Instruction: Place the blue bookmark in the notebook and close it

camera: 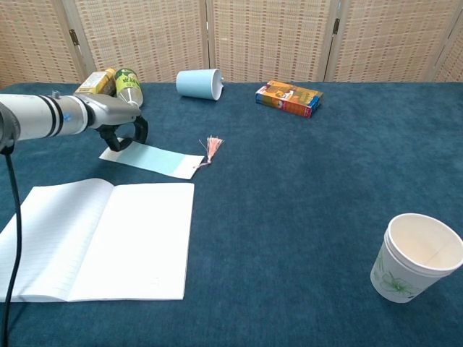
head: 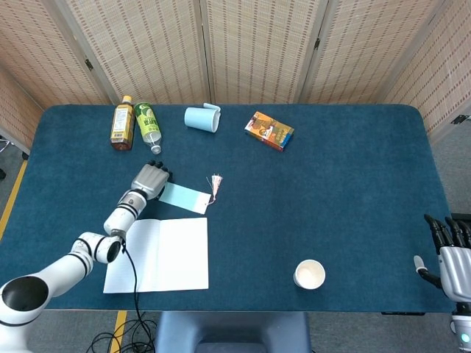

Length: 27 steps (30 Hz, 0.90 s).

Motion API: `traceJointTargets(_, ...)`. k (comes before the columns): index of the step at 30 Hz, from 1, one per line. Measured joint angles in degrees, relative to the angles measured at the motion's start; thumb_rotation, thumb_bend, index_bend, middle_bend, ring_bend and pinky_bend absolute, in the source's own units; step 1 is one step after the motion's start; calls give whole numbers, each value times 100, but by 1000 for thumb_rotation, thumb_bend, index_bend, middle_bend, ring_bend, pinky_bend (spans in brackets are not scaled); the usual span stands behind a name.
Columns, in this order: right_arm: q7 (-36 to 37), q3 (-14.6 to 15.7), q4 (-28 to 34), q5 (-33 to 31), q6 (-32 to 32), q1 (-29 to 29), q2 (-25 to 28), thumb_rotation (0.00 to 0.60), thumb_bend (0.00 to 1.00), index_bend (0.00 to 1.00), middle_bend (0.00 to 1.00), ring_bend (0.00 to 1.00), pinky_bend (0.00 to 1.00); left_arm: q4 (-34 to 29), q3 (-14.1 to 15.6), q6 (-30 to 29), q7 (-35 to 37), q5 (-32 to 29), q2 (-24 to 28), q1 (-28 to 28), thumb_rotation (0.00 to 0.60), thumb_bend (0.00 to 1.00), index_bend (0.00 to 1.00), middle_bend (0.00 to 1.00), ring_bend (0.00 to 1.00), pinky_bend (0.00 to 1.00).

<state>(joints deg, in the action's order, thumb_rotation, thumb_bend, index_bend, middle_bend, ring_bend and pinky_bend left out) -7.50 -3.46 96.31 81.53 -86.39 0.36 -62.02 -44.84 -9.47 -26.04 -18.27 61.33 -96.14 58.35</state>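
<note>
At the far left, the left hand (camera: pixel 121 130) sits low over the worktop (head: pixel 353 184), its fingers (camera: pixel 137 129) curled downward onto the far-left end of the blue bookmark (camera: pixel 153 159). Whether they pinch the strip or only press on it cannot be told from either view.

The bookmark lies flat on the worktop, not yet in the notebook (camera: pixel 101 238). Its long axis runs from under the fingers out to their right, ending in a pink tassel (camera: pixel 213 148) at the far end from the hand. So the bulk of the strip lies to the right of the fingers, and the open notebook lies just nearward of them, its far edge close beside the strip but apart from it. The coming move, as I judge it, is a short draw toward the robot, turning the strip into line with the notebook's far edge.

Far to the right, the right hand (head: pixel 450 254) shows only in the head view at the worktop's edge, fingers apart and holding nothing. It is well apart from the bookmark; the left hand is plainly the nearer one.
</note>
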Motion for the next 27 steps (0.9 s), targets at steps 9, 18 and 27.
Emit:
traceJointTargets(9,46,-4,-61,86,3,21,-20,600,292,53,173,76,87,-1416,245,-476,-275,-198,797,-365,600,658,296,317,163,168)
traceJointTargets(18,62,-23,-92,63,72,57,-35,600,292,53,174,76,87,-1931,305,-1403,3,351,929,-669,600,298,216,216,157,168)
traceJointTargets(27,90,-43,-125,43,142,101,-45,600,292,53,173,76,87,-1837,412,-1511,48,711,617,-645,600,236,229,212,152,168)
